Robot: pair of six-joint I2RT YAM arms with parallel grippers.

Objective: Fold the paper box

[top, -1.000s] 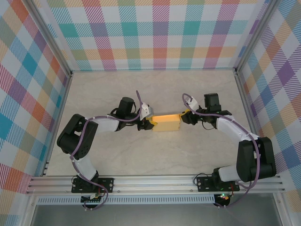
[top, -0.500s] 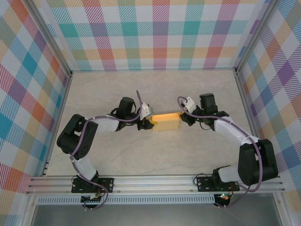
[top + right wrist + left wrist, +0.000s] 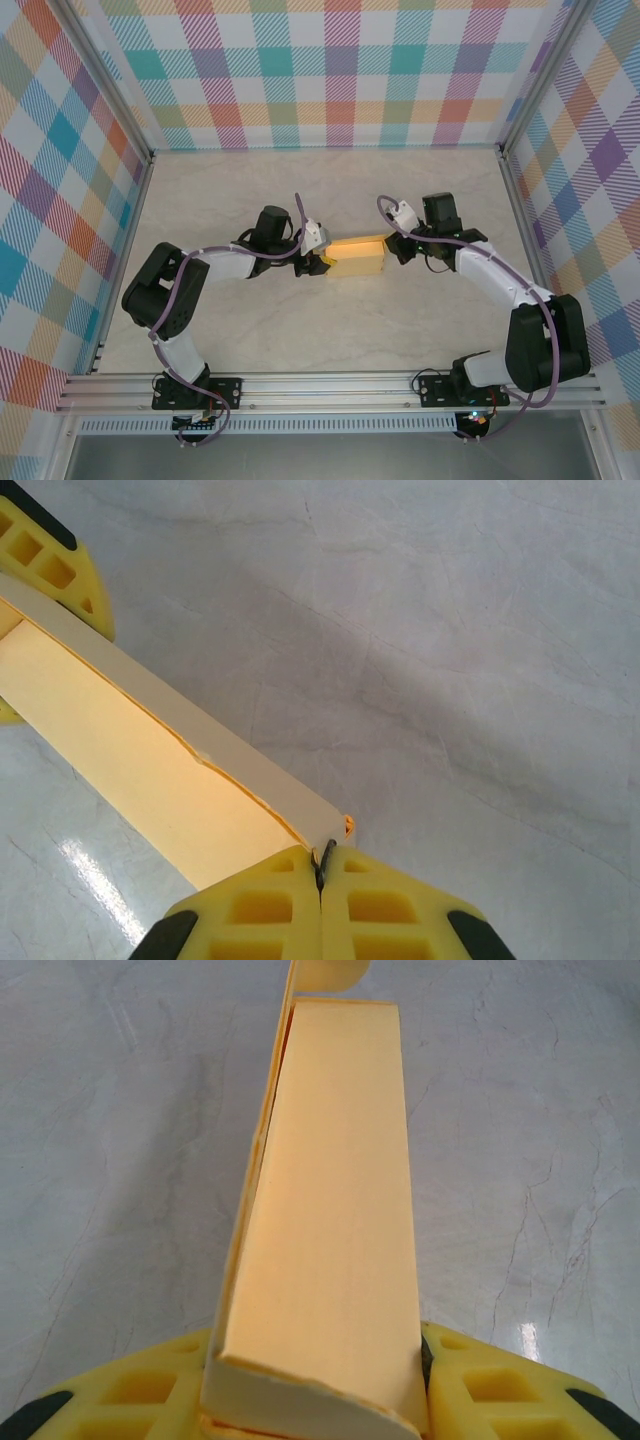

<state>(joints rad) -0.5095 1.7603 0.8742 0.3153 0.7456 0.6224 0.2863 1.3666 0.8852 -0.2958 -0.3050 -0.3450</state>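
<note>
Pale marble-patterned desk [image 3: 250,180] lies inside walls of coloured check pattern [image 3: 320,70]. Near the middle of the desk, between both arms, is the paper box [image 3: 358,257], an opened-out rectangular shape of yellow-orange thin card. The left claw [image 3: 322,263] grips the left end of the box between its yellow fingers, set as wide as the box is thick. The right claw [image 3: 392,245] meets the right end. Its fingers are pressed fully together at a corner, and I cannot tell if card is caught between them. One rounded flap [image 3: 325,972] stands up at that end.
</note>
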